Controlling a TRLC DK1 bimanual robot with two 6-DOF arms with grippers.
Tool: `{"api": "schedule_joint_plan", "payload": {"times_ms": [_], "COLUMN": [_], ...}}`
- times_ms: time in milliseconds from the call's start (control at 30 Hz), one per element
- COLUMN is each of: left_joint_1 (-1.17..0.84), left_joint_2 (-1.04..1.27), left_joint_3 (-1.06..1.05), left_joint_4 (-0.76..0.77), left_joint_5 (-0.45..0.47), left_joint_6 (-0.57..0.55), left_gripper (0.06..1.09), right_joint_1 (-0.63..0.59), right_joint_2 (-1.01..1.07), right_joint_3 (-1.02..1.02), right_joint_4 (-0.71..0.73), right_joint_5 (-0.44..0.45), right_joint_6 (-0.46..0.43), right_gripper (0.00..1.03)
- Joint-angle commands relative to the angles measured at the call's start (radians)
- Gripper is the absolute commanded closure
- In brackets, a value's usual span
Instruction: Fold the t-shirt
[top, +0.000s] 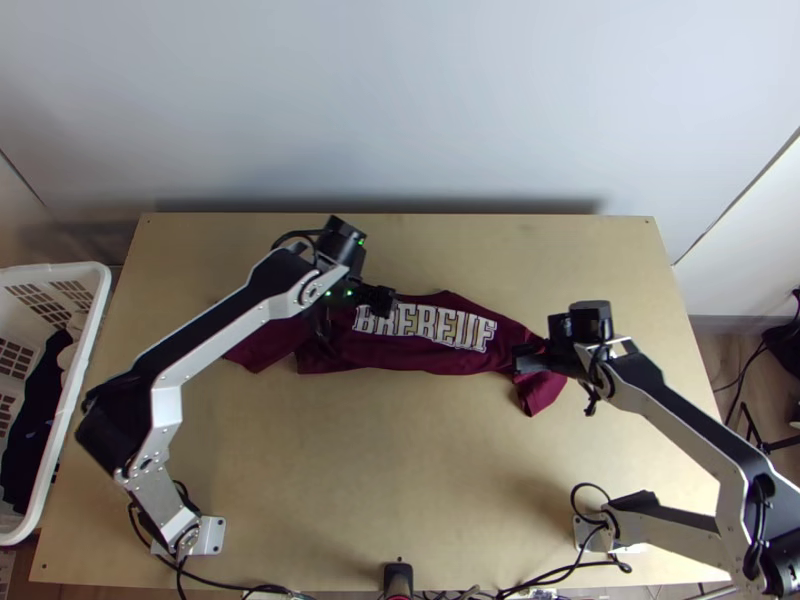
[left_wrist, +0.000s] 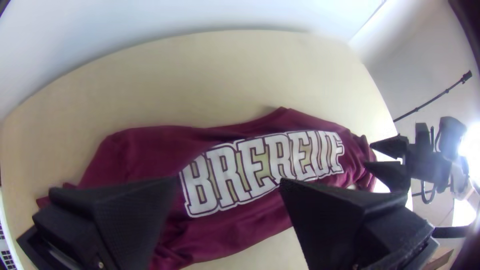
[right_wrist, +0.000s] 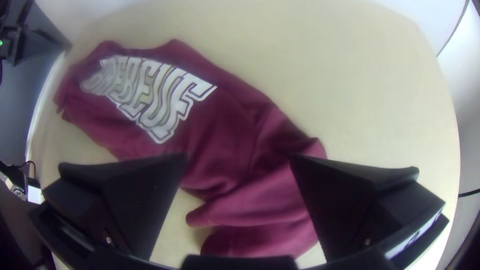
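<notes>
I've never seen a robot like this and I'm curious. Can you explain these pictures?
These are two robot arms, left and right. The top view looks down from a high camera; each wrist view comes from a camera on one arm.

On the wooden table lies a dark red t-shirt, in a long, uneven strip, letters facing up. The left gripper and right gripper are like hands with two black fingers. Both are open, holding nothing.

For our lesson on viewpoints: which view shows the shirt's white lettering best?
The left wrist view: the white lettering is large and legible there. The top view shows it smaller; the right wrist view, squeezed and slanted.
</notes>
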Motion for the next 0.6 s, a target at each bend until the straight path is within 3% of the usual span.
{"api": "schedule_joint_plan", "payload": {"times_ms": [0,567], "left_joint_1": [0.042,0.049], "left_joint_2": [-0.061,-0.128], "left_joint_3": [-0.088,-0.168], "left_joint_4": [0.048,0.076], "left_joint_5": [-0.005,-0.005], "left_joint_6": [0.001,0.001], "left_gripper": [0.1,0.1], "right_joint_1": [0.036,-0.066], "right_joint_2": [0.063,-0.084], "right_joint_3": [0.009,-0.066], "right_joint_4": [-0.038,-0.098], "right_joint_5": [-0.017,-0.014], "right_joint_6": [-0.005,-0.087], "right_gripper": [0.07,0.07]}}
